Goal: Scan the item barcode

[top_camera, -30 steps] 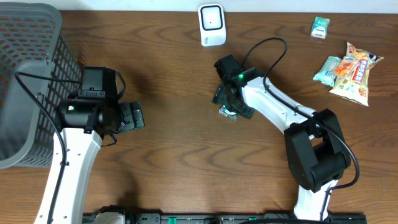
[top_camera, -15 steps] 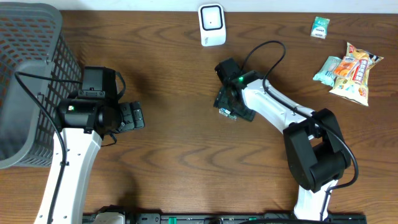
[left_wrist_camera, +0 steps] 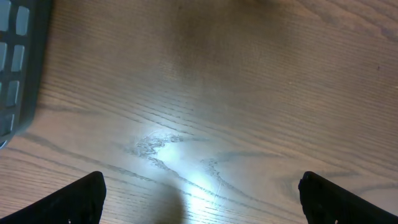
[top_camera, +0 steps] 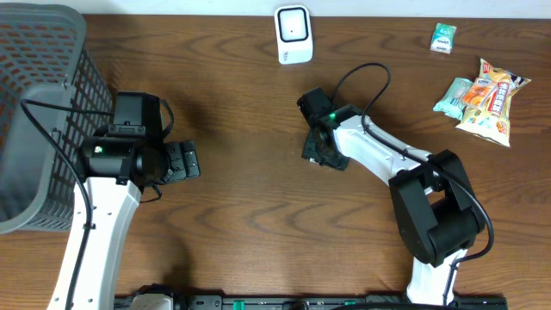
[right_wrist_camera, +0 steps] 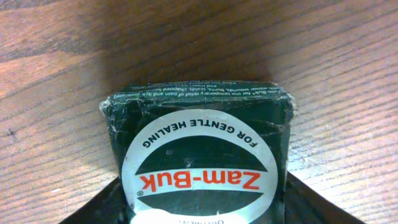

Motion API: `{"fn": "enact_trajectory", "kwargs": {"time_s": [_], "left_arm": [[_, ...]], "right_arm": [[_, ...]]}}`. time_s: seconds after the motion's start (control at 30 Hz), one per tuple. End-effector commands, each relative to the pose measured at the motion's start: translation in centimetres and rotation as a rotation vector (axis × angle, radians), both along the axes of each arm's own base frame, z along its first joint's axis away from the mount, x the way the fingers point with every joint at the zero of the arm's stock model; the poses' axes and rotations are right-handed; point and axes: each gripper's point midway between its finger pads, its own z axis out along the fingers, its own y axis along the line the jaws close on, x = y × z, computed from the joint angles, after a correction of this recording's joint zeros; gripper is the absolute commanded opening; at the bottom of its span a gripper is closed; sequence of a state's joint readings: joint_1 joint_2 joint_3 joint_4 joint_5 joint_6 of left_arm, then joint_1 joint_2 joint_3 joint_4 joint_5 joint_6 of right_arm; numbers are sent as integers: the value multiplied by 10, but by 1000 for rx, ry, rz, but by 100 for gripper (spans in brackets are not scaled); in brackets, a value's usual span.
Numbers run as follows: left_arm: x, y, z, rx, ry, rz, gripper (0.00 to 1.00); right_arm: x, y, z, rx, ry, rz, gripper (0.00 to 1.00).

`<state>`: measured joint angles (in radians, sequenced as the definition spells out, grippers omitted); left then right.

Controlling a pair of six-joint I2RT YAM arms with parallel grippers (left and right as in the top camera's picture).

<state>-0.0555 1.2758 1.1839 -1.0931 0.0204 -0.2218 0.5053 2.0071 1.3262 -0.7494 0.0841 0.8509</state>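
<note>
At centre of the overhead view, the right gripper (top_camera: 320,145) stands directly over the item, hiding it. The white scanner (top_camera: 293,34) sits toward the upper left of it, near the top edge. The left gripper (top_camera: 181,161) lies well apart at left, so the right arm is judged the nearer.

Left wrist view: the jaws stand wide apart over bare table (left_wrist_camera: 205,93), holding nothing.

Right wrist view: the dark Zam-Buk pack (right_wrist_camera: 199,155) lies flat between the fingers (right_wrist_camera: 93,208), which flank its left and right sides. Its body runs down out of frame. Whether a grip is made cannot be told.
</note>
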Motion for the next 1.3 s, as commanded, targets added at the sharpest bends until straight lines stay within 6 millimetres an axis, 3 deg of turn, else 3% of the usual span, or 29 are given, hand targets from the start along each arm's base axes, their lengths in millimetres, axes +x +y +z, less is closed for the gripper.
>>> {"fn": "enact_trajectory", "kwargs": {"time_s": [0.0, 0.13, 0.37, 0.6, 0.67, 0.87, 1.07, 1.27], "left_arm": [[-1, 0, -3, 3, 10, 7, 98], [-1, 0, -3, 3, 10, 7, 98], [-1, 0, -3, 3, 10, 7, 98], [-1, 0, -3, 3, 10, 7, 98], [-1, 0, -3, 3, 10, 7, 98], [-1, 0, -3, 3, 10, 7, 98], [-1, 0, -3, 3, 10, 7, 98], [-1, 0, -3, 3, 10, 7, 97]], "right_arm": [[1, -8, -4, -17, 10, 34, 54], [4, -12, -1, -22, 4, 74, 60], [20, -7, 20, -19, -56, 192, 55], [27, -14, 25, -61, -81, 225, 87], [28, -13, 24, -61, -86, 225, 90], [26, -14, 10, -64, -76, 228, 87], [18, -11, -5, -42, -28, 228, 70], [8, -6, -7, -6, 15, 227, 65]]}}
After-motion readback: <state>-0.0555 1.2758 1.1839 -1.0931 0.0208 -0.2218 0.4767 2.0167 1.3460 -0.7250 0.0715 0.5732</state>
